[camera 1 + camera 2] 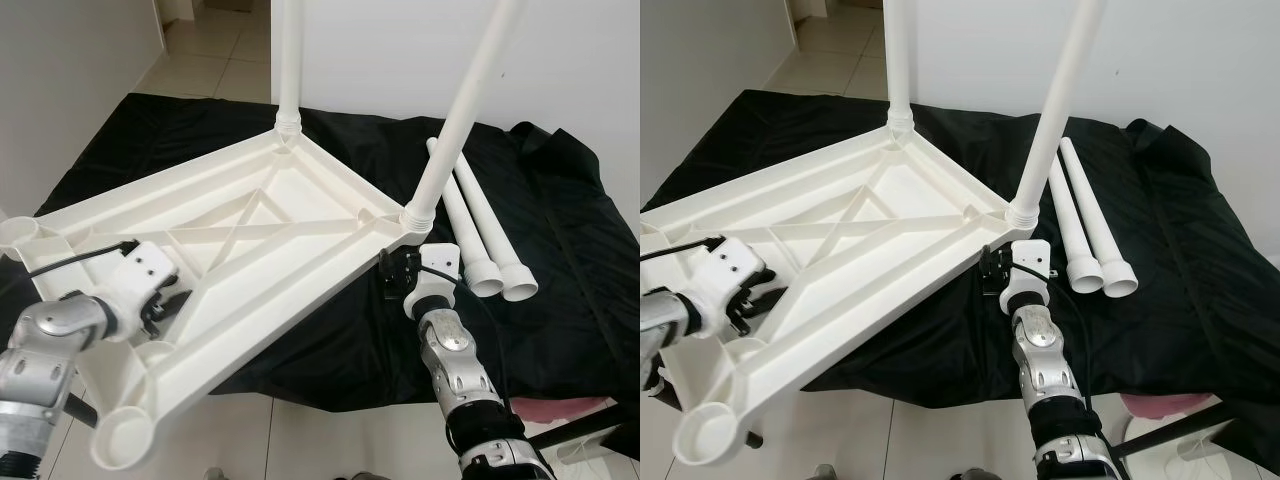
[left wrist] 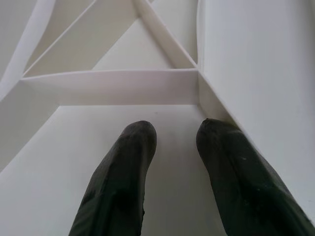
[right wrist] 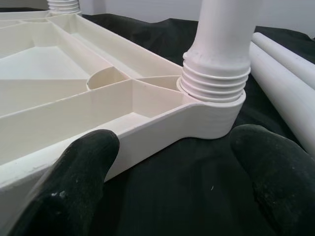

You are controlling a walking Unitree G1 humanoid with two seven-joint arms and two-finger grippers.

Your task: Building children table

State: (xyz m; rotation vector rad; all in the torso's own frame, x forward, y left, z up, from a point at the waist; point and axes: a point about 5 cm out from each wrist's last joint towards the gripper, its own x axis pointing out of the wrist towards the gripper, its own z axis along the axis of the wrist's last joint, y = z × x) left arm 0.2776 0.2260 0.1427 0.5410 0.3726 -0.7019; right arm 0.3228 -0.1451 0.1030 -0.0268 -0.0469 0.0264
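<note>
Left gripper (image 1: 165, 300) sits inside the ribbed underside of the white tabletop (image 1: 260, 215), near the rail by the near-left side. Wrist view: its two black fingers (image 2: 123, 172) are spread with a gap, tips on the flat panel beside a rib, clamping nothing. Looks like it's pushing the top round to turn it, not gripping.

Tabletop lies upside down on the black cloth (image 1: 560, 230), near end overhanging the cloth toward the robot. Two corner sockets on the left are empty: one at the far left (image 1: 22, 232), one at the near corner (image 1: 125, 440).

Two legs are already fitted and standing up: back leg (image 1: 290, 60) and right-corner leg (image 1: 465, 110), its threaded end seated in the socket collar (image 3: 216, 93).

Right gripper (image 1: 400, 272) is low by that right corner, fingers wide apart, one finger (image 3: 74, 177) against the outer rail, the other (image 3: 275, 167) on the cloth side. Nothing held.

Two spare legs (image 1: 480, 225) lie side by side on the cloth, just right of the fitted corner.

Judgement: halfway, two of four legs in. Current step reads as between legs. Next move: the top gets turned, right gripper staying beside it. After that the right gripper goes over to a spare leg, grips it, carries the threaded end to an empty socket, then screws it in while the left keeps the top from shifting. Risk: the overhanging top tips under load.
</note>
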